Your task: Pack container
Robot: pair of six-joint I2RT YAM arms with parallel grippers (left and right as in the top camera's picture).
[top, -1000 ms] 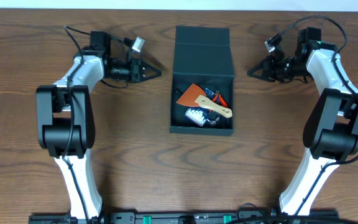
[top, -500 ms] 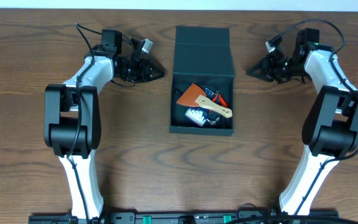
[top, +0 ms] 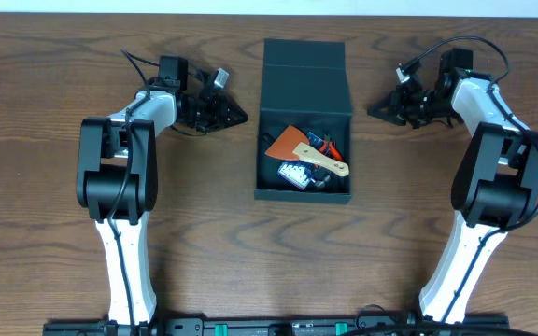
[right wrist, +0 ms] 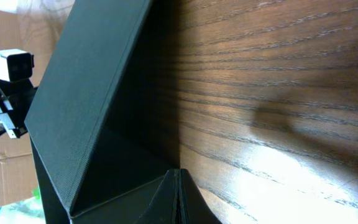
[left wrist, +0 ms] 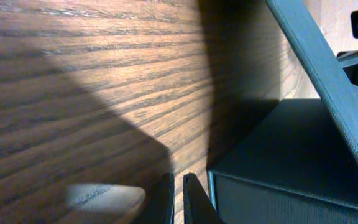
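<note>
Dark teal container (top: 304, 93), lid open, seemingly tool-filled, mid-table

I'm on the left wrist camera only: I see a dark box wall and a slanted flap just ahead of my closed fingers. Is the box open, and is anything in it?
Observer: Yes, the container is open. Its lid is tilted back at the far side.
Operator: What's inside?
Observer: An orange scraper with a wooden handle lies on top, with red-handled pliers beside it.
Operator: Where's the other arm?
Observer: The right gripper is shut and sits across the lid from your left gripper. Both are clear of the container.
</note>
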